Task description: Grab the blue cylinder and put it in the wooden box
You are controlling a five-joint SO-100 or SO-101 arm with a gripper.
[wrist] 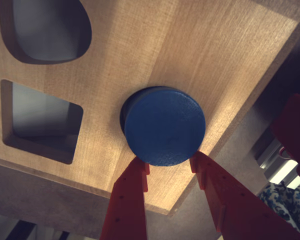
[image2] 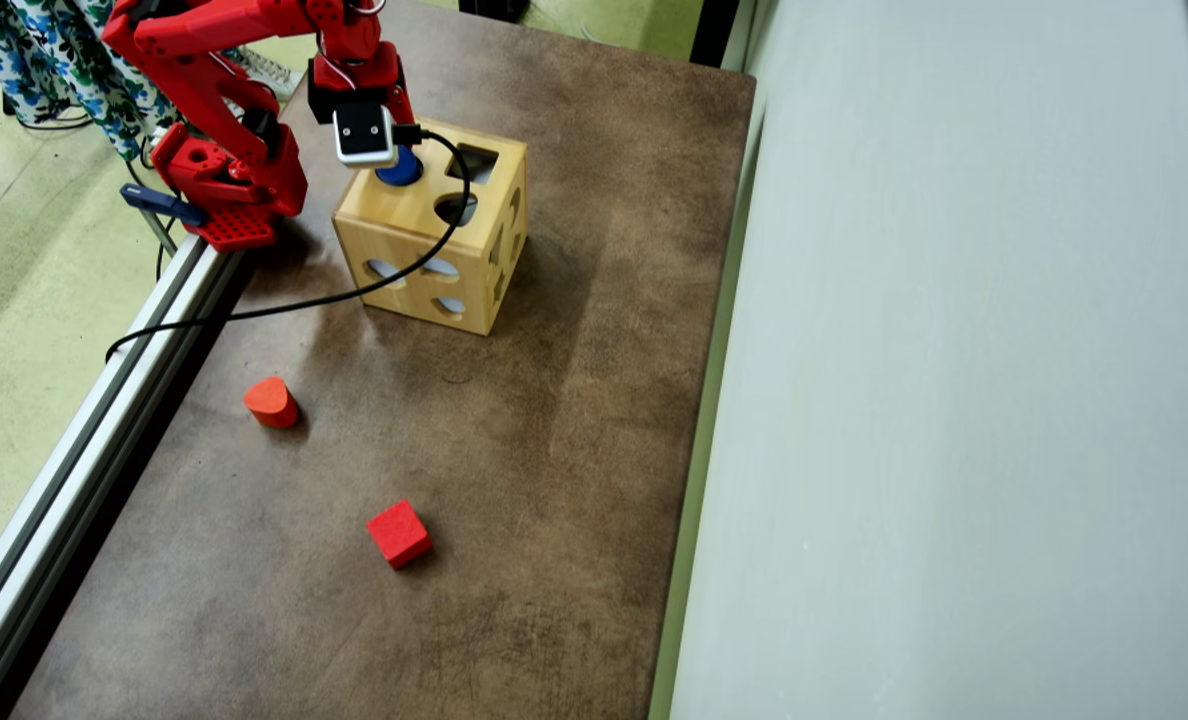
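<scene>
The blue cylinder (wrist: pixel 165 125) stands upright at a round hole in the top face of the wooden box (wrist: pixel 200 45), and a dark sliver of the hole shows at its left edge. My gripper (wrist: pixel 170 160) comes in from above. Its two red fingers (wrist: pixel 132 195) press against the cylinder's lower sides, with the tips hidden behind its flat blue end. In the overhead view the blue cylinder (image2: pixel 401 172) peeks out under the wrist camera on the near-left part of the box top (image2: pixel 424 250).
A square hole (wrist: pixel 42 122) and a rounded hole (wrist: pixel 47 27) lie to the left in the box top. A red rounded block (image2: pixel 272 402) and a red cube (image2: pixel 399 533) lie on the brown table. An aluminium rail (image2: pixel 104 400) runs along the left edge, and a black cable (image2: pixel 354 290) drapes over the box.
</scene>
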